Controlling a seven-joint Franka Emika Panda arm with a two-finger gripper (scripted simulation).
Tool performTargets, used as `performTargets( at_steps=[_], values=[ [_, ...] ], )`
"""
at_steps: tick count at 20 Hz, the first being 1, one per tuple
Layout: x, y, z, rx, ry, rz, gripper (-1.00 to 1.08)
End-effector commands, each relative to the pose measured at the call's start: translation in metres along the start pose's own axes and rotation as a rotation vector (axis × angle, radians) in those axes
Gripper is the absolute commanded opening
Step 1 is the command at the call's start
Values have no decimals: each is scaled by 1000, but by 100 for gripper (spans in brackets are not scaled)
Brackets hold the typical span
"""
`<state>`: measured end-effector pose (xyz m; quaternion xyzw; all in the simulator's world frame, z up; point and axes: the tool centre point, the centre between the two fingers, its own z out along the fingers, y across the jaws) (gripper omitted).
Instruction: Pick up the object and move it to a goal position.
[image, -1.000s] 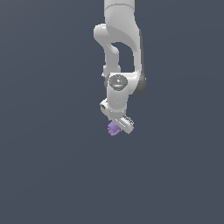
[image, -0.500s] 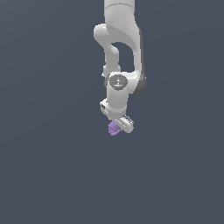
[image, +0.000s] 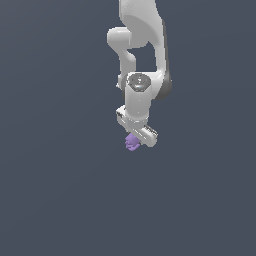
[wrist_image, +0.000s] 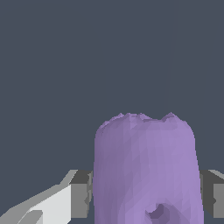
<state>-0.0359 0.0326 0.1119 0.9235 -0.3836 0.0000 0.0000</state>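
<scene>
Purple object (image: 131, 142) sits right at the tip of the white hand (image: 134, 142), and we see it gripped there, hanging under the hand's lower end toward the exterior view's left. In the wrist view the object (wrist_image: 146, 170) fills the space between the two fingers (wrist_image: 81, 192), with a grey pad pressed against each of its flanks, so we read the hand as spread wide around the object and holding it. Nothing beneath the object touches it in either view; around it we see only a flat, dark slate-grey backdrop (image: 55, 190), and we cannot tell whether that is a tabletop or open space.

We find no brand, label or writing anywhere, neither on the arm nor on the object.

As for shape and surface, the object is a small light-purple lump, blocky and irregular, far smaller than the hand in the exterior view. Up close it looks faceted and matte, with a jagged, bumpy upper edge, roughly straight sides and a shallow dimple low on its face. The arm (image: 145, 60) is smooth, glossy white with rounded joint housings, a dark grey band at one joint and a grey round cap on the wrist. The fingers are white with flat grey inner pads.
</scene>
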Motion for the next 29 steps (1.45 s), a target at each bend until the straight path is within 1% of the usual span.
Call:
performTargets(
  at_steps=[1,11,17,23,29],
  values=[
    [-4,-3,-20,1,1,0,-100],
    [-22,-22,-123,0,1,1,-100],
    [-31,-32,-173,-1,2,1,-100],
    [-36,-39,-202,0,1,0,-100],
    [-36,-41,-210,0,0,0,-100]
  ],
)
